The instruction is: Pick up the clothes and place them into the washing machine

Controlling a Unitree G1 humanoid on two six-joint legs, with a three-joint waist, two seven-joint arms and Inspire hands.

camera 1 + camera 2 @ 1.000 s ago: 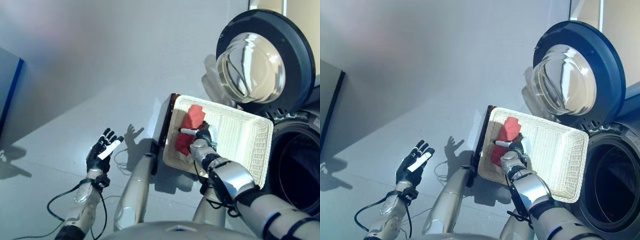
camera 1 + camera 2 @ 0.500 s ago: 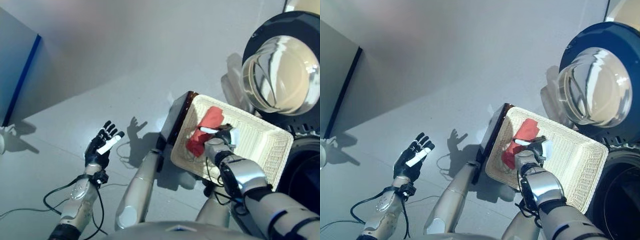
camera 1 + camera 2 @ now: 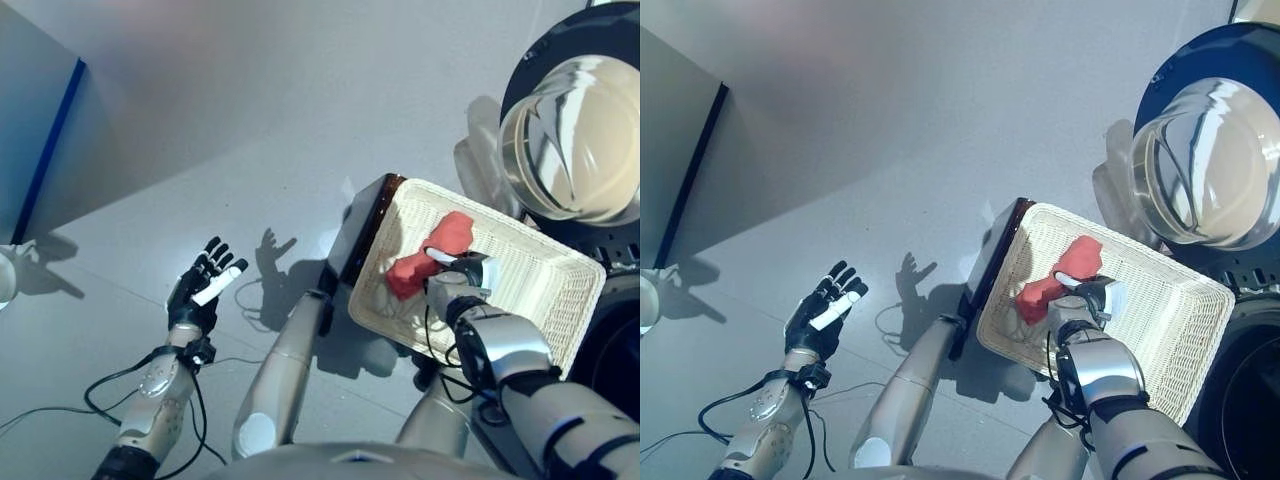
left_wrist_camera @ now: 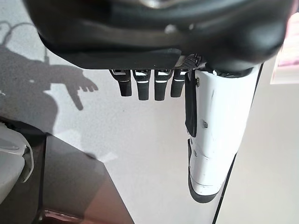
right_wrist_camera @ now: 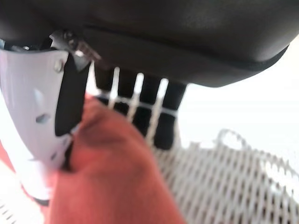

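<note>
Since moment ago, red cloth (image 3: 432, 256) bunched, still on white basket (image 3: 545, 300) floor: right hand (image 3: 470, 272) closing on it, thumb toward fingers. Pickup under way; washer door (image 3: 575, 140) open beyond basket. Left hand (image 3: 203, 294) splayed, empty, well left of basket.

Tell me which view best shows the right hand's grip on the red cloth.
The right wrist view: the red cloth is between the closing right hand thumb and fingers, in the white basket. Both eye views show hand and cloth in the basket from above, grip partly hidden. The left wrist view shows neither.
</note>
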